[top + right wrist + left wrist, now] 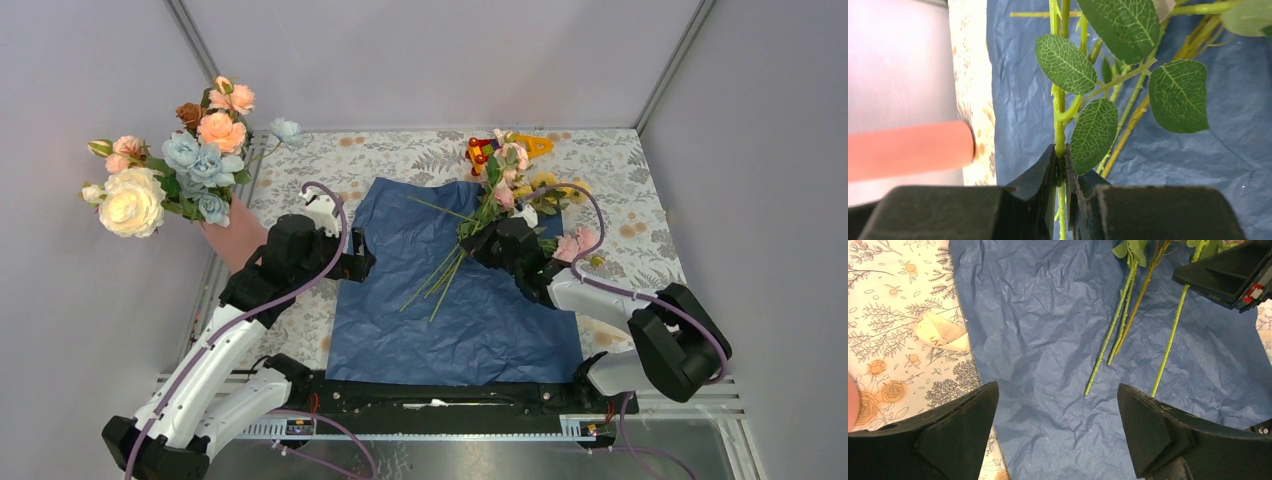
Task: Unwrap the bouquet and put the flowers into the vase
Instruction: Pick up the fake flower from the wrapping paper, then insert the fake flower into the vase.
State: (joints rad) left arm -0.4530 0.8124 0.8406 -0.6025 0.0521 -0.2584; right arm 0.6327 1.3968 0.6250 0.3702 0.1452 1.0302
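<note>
Now right end effector (1061, 167) clenched on flower stem (1060, 130); left end effector (1057, 390) released, over blue paper (1023, 315).

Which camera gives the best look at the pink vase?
The top external view: the vase shows with large blooms in it, its right side hidden behind the left arm. The right wrist view gives only a blurred salmon band; the left wrist view, a sliver at the frame edge.

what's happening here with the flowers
The blue paper is spread flat on the table with the flowers lying loose across it. The right tool is shut on one green stem. The left tool hangs open above the paper, holding nothing. The vase stands off to the left.
</note>
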